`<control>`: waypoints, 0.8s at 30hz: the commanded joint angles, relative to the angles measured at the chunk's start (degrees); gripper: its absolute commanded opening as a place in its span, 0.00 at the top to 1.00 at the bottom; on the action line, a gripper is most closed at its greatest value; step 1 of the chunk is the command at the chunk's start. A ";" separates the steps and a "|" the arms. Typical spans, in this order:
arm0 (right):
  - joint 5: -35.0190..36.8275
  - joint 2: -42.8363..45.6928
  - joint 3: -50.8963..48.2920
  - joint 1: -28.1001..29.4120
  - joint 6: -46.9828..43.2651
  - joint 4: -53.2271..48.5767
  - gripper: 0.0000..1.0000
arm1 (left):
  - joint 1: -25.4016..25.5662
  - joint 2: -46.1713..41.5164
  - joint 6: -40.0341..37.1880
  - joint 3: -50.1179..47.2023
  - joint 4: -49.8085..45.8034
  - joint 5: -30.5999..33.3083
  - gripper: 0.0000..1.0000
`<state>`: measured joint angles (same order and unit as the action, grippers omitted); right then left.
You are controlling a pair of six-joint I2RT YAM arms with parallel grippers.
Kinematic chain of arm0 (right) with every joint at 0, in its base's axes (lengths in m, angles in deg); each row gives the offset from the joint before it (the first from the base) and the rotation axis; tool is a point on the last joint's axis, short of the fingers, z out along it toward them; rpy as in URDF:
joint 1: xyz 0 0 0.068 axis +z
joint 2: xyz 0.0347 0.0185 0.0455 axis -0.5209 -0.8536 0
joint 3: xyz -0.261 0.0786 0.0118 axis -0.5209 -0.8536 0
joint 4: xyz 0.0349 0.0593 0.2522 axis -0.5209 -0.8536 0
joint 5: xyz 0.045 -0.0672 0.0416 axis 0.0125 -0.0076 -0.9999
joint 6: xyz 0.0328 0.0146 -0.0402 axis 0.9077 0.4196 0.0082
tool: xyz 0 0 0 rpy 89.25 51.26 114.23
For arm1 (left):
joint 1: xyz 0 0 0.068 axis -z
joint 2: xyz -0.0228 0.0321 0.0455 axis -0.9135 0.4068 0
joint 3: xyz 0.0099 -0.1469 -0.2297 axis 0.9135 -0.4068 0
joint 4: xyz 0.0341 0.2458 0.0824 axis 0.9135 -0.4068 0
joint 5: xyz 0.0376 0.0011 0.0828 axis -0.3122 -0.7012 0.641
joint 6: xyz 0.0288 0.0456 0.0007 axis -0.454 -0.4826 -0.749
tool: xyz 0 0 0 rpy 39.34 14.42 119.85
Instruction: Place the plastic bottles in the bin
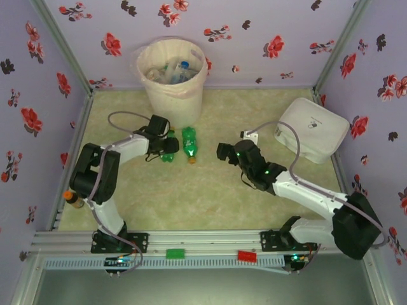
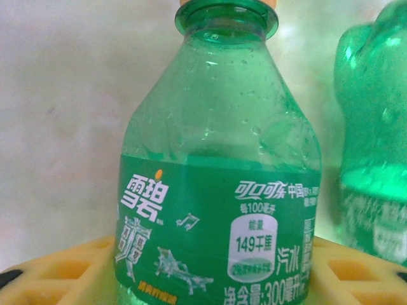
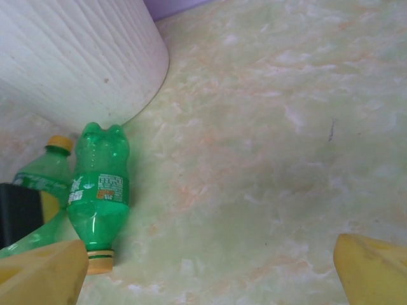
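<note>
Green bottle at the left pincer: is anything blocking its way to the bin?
Nothing visible does. The bin stands open just beyond the green bottle; a second green bottle lies beside it, off that path.

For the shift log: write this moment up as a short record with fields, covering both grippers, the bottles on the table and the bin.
left gripper: jaws around a green bottle lying by the bin; firm grip unclear
right gripper: open, empty, above bare table
second green bottle: lies beside the first, cap toward the near edge
orange-capped bottle: at the table's left edge
bin: upright at the far side, several bottles inside
white box: far right corner
</note>
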<state>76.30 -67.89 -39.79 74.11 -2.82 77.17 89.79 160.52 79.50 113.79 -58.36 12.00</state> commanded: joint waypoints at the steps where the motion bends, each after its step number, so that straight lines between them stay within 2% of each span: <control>1: -3.04 -3.49 1.63 -0.36 -0.01 2.75 0.00 | 0.08 -7.33 0.56 -4.04 0.36 3.61 0.59; 7: -6.58 -8.00 4.19 -0.49 -2.13 4.61 0.00 | -0.32 -22.38 0.82 -6.91 -2.27 4.67 0.64; 11: -8.53 -10.14 5.10 -0.53 -2.55 5.29 0.00 | -0.36 -30.67 -0.07 -2.72 -3.39 4.50 0.64; 14: -10.06 -10.97 5.46 -0.62 -2.71 5.27 0.00 | -0.50 -32.87 -1.73 3.73 -3.31 4.24 0.66; 18: -11.34 -10.95 5.47 -0.66 -2.74 4.86 0.00 | -0.48 -28.96 -6.60 15.68 -2.89 2.65 0.67; 24: -12.87 -9.14 5.12 -0.62 -2.18 3.66 0.00 | -1.12 -13.32 -15.03 38.76 -7.55 2.27 0.66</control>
<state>64.93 -78.49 -35.59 73.85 -4.54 81.36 89.40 140.91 70.70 145.68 -63.21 14.95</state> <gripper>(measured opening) 0.996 0.535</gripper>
